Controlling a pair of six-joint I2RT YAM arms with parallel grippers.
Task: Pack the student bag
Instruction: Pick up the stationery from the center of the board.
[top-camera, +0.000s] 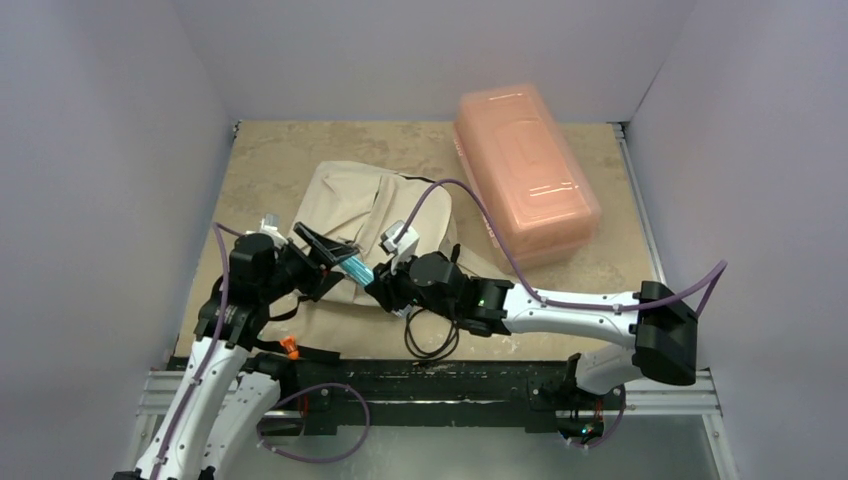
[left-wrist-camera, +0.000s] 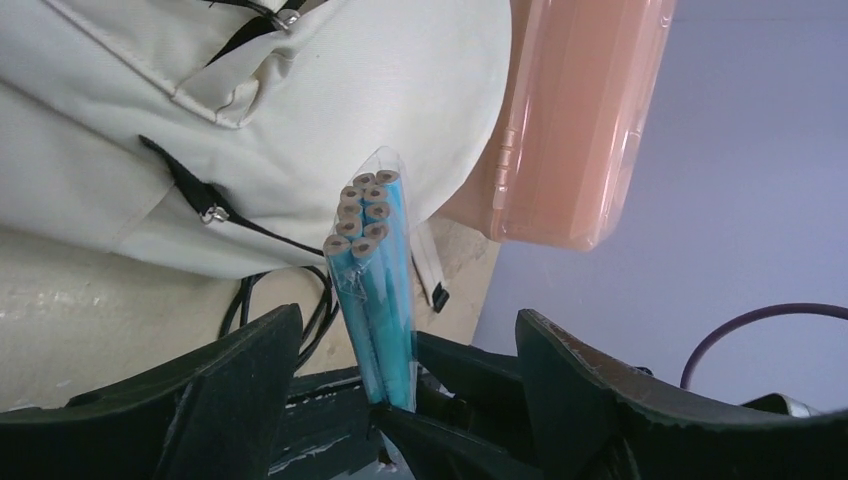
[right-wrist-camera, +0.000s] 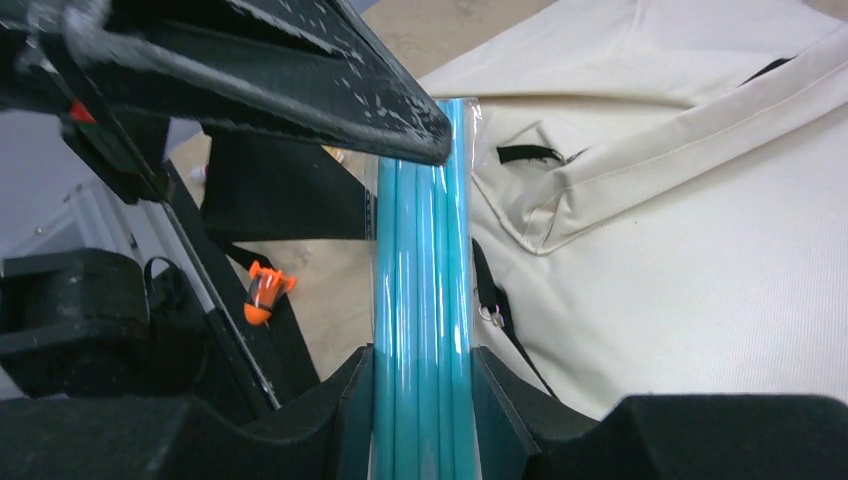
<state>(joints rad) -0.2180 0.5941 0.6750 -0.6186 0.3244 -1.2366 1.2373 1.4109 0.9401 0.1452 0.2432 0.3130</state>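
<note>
The right gripper (right-wrist-camera: 420, 372) is clamped on a pencil pack (right-wrist-camera: 425, 280) (teal pencils bundled in clear wrap). Both of its fingers press flat against the long sides of the bundle. The pack extends straight out ahead of the right fingertips toward the left gripper (top-camera: 325, 255).

The left gripper's jaws stand wide apart, one on each side of the pack's free end. In the left wrist view, neither finger (left-wrist-camera: 240, 370) touches the wrap, and the cut pencil ends face the camera. In the right wrist view, one left finger crosses in front of the pack's end; contact at that spot cannot be determined.

The student bag (top-camera: 370, 200) lies flat on the table (top-camera: 290, 160), below and beyond both grippers. The pack is held over the bag's near portion. From the right wrist, the cream fabric and a flap with a black tab sit just to the side of the pack. From the left wrist, black zipper pulls show on the bag ahead of the fingers.

A pink plastic box (top-camera: 525, 175) lies closed just beside the bag, beyond the right gripper.
</note>
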